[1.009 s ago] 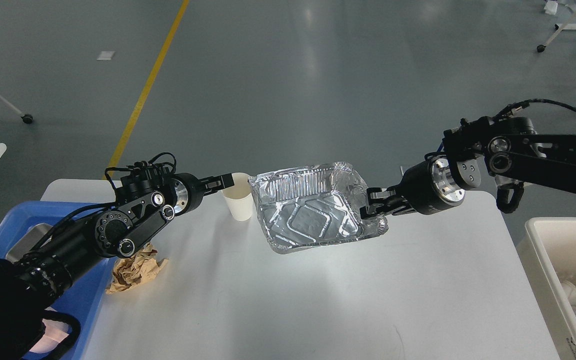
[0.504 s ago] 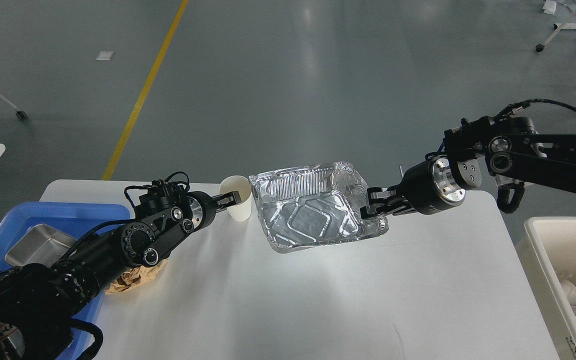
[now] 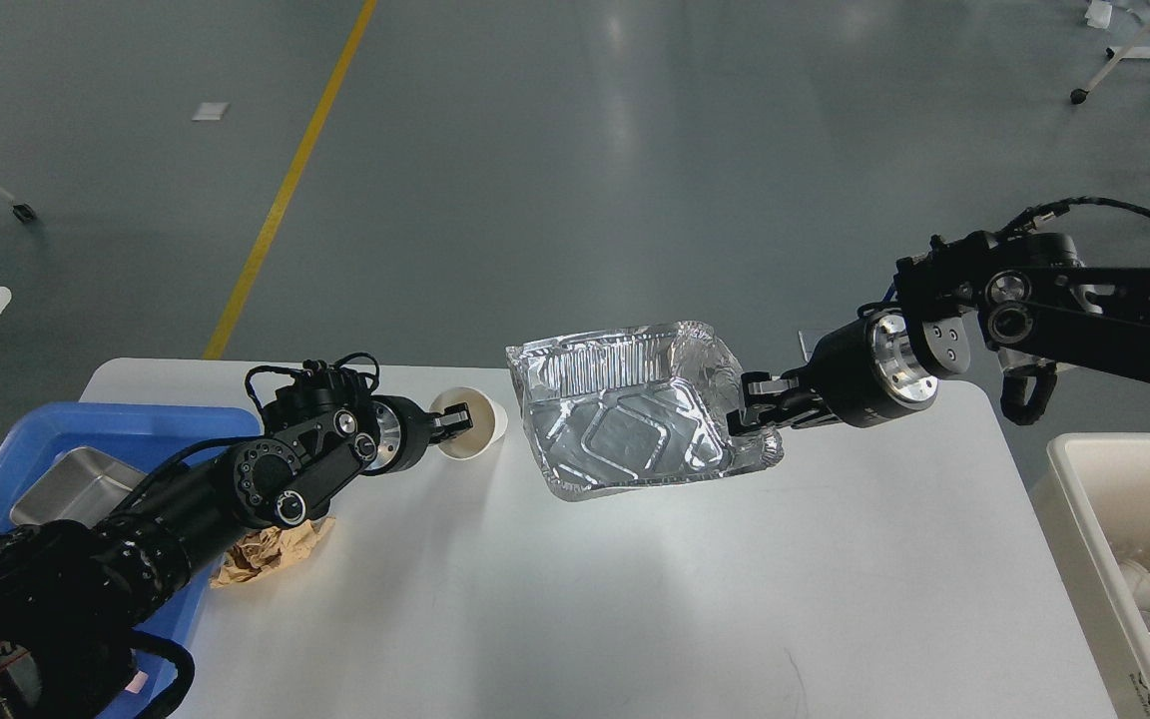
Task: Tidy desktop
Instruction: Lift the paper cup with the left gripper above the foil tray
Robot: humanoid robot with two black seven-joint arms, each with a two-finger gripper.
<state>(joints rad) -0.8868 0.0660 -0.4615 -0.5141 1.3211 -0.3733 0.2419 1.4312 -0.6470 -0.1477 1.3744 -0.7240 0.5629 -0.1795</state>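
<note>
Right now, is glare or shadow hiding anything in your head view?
Head view: glare on the foil tray leaves its ribbing visible; the desktop is bright beneath it, dimmer toward the near edge; the left gripper at the paper cup is dark, its fingers hard to separate.

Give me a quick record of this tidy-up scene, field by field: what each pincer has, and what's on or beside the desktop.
left pincer: shut on the paper cup, gripping its rim
right pincer: shut on the foil tray, holding its right edge
foil tray: crumpled, tilted, lifted above the desktop
crumpled brown paper: on the desktop, near its left edge
blue tray: left of the desktop, metal pan inside
cream-white bin: right of the desktop, some waste inside
</note>
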